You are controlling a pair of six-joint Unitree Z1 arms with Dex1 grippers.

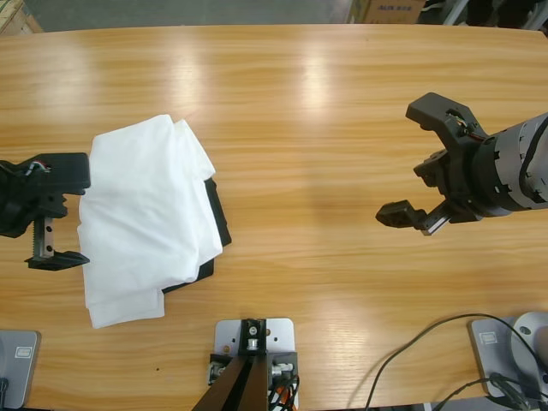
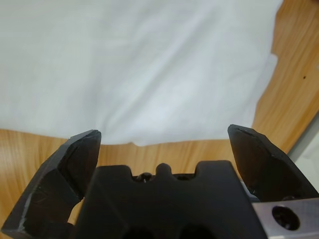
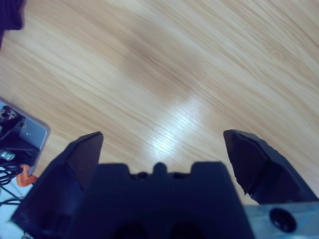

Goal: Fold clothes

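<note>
Lying unlabelled, folded white T-shirt (image 1: 145, 218) beside spread left hand (image 1: 67, 210)

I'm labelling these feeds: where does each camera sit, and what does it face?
High view: fixed overhead, looking down on the wooden table, both arms entering from the sides.
Left wrist view: along the open left gripper, white T-shirt ahead.
Right wrist view: along the open right gripper, bare wood beyond.
High and left wrist views share the T-shirt.

A long wooden table (image 1: 325, 111) with glare patches; grey floor (image 1: 171, 13) beyond.
</note>
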